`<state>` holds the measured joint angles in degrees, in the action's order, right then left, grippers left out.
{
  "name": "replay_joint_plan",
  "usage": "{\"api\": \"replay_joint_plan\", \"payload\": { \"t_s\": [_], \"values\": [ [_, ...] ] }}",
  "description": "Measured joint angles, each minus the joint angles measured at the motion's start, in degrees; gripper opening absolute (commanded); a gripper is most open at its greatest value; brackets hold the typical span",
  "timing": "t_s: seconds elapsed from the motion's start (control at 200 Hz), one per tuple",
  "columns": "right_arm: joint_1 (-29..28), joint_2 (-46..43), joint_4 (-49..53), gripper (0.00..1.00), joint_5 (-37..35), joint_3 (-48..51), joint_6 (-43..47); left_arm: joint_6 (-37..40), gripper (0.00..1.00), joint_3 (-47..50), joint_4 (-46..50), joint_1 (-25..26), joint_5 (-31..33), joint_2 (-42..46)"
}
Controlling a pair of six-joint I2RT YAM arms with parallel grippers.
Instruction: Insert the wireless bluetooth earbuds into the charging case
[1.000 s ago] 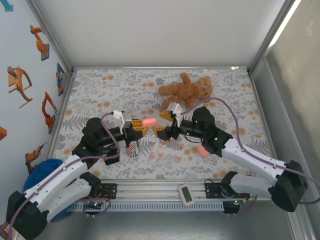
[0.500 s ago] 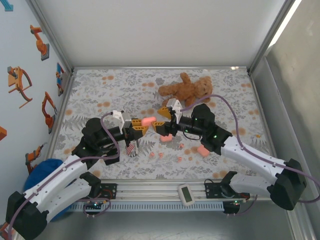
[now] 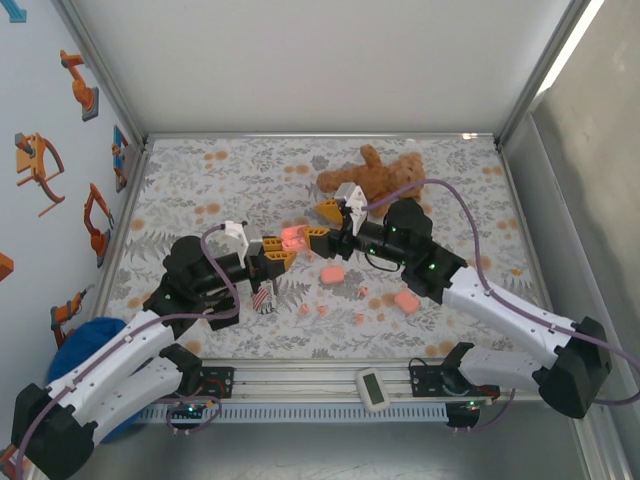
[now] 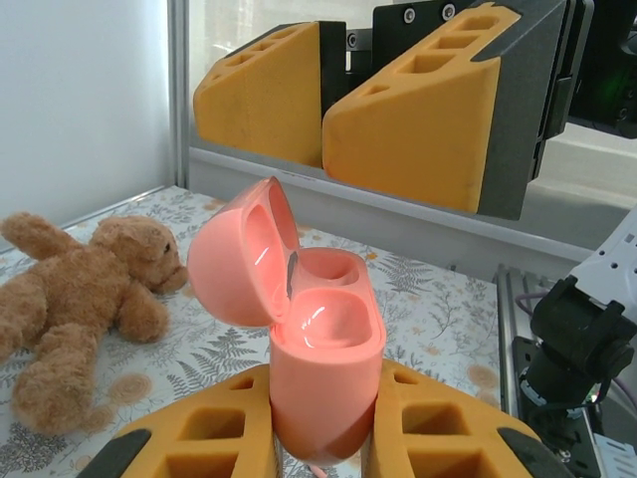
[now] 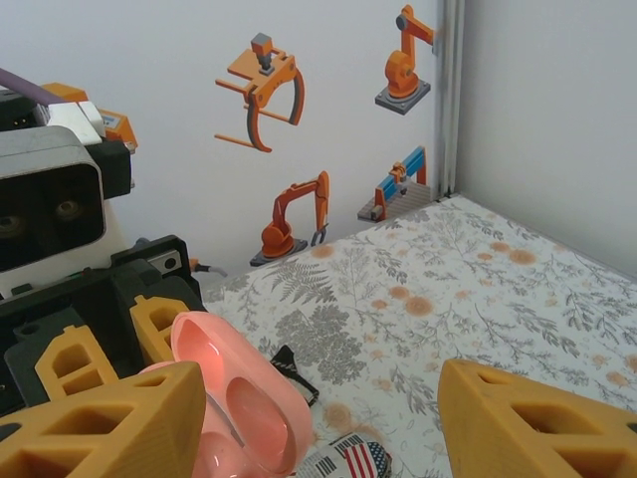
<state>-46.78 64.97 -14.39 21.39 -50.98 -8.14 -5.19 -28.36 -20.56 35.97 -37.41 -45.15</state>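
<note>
My left gripper (image 3: 283, 249) is shut on the pink charging case (image 3: 292, 240), holding it upright above the mat. In the left wrist view the charging case (image 4: 323, 339) has its lid (image 4: 239, 264) swung open to the left and both wells empty, pinched low down in the left gripper (image 4: 323, 443). My right gripper (image 3: 322, 221) hovers open just right of the case, one finger (image 4: 428, 119) beyond it. In the right wrist view the right gripper (image 5: 318, 428) holds nothing, and the case (image 5: 239, 408) sits by its left finger. Several tiny pink earbuds (image 3: 305, 310) lie on the mat.
Two more pink cases lie on the mat, one (image 3: 332, 273) under the grippers and one (image 3: 405, 300) to the right. A teddy bear (image 3: 372, 180) lies behind the right gripper. A small flag-printed item (image 3: 262, 298) lies below the left gripper. A white device (image 3: 373, 388) rests on the front rail.
The right gripper has risen a little higher and moved slightly back, its jaws narrowing somewhat. The left gripper and its case have stayed put.
</note>
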Motion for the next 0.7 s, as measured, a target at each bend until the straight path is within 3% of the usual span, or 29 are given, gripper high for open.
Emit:
{"api": "replay_joint_plan", "payload": {
  "t_s": [0.446, 0.701],
  "values": [
    [2.3, -11.2, 7.1, 0.60, -6.8, 2.0, -6.2, 0.4, 0.02, 4.5, 4.4, 0.0, 3.2, 8.8],
    [6.2, -5.3, 13.6, 0.49, -7.9, 5.2, -13.4, 0.4, 0.02, 4.7, 7.9, 0.0, 4.2, 13.8]
  ]
}}
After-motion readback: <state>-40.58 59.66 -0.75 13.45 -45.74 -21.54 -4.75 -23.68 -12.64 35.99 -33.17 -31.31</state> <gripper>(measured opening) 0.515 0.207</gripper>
